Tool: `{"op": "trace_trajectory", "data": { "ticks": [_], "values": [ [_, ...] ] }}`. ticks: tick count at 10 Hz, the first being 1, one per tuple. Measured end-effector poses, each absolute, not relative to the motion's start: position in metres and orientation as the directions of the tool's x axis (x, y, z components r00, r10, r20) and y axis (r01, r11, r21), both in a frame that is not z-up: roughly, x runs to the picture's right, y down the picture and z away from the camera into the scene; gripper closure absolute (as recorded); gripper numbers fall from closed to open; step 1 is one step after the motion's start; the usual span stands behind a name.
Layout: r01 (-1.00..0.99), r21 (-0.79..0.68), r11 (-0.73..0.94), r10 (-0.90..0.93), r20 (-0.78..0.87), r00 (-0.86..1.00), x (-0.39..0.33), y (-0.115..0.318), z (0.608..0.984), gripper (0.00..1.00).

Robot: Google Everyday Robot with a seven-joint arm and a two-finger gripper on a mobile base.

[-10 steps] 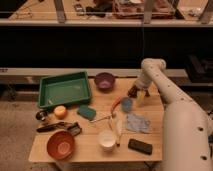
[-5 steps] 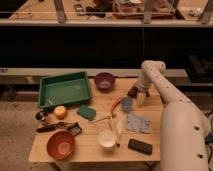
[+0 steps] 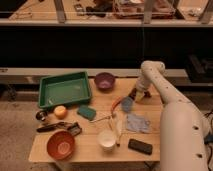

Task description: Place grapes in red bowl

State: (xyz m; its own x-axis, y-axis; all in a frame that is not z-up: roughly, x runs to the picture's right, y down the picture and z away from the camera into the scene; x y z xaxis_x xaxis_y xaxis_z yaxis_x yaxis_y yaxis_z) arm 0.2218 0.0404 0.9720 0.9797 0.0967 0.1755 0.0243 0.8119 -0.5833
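Grapes: we see a small, yellow cluster [image 3: 133, 94] close to the right edge of the bench, nearer the far right corner than the near one, right at the tip of the hand.
Hand: it [image 3: 138, 94] reaches down off the pale, smooth arm [image 3: 165, 102] onto or just above the grapes. We cannot tell whether it is spread or pinching them.
Red bowl: round and orange-red with a paler inner bottom, it [image 3: 60, 145] sits at the near left corner, well apart from the grapes.
Change: since a second ago the hand has dropped slightly. Everything else has stayed where it was.
Neighbours: a tapered orange-red piece [image 3: 116, 102] lies just left of the grapes, and a crumpled blue cloth [image 3: 136, 122] lies nearer the near edge.
Farther out: we see a purple bowl [image 3: 104, 80] at the far edge, a green rectangular tray [image 3: 65, 90] toward the far left corner and a white cup [image 3: 106, 138] by the near edge.
Bench: pale wooden top [image 3: 95, 150].
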Motion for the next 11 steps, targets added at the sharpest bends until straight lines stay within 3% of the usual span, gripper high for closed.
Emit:
{"op": "trace_trajectory", "data": {
  "ticks": [2, 4, 7, 11],
  "values": [
    [0.027, -0.580, 0.814, 0.095, 0.179, 0.979, 0.221, 0.038, 0.968, 0.87],
    [0.031, -0.572, 0.820, 0.089, 0.181, 0.979, 0.221, 0.037, 0.963, 0.99],
    [0.028, -0.525, 0.851, 0.090, 0.199, 0.976, 0.229, 0.026, 0.932, 1.00],
    [-0.006, -0.408, 0.913, 0.119, 0.250, 0.961, 0.243, 0.007, 0.857, 1.00]
  ]
}}
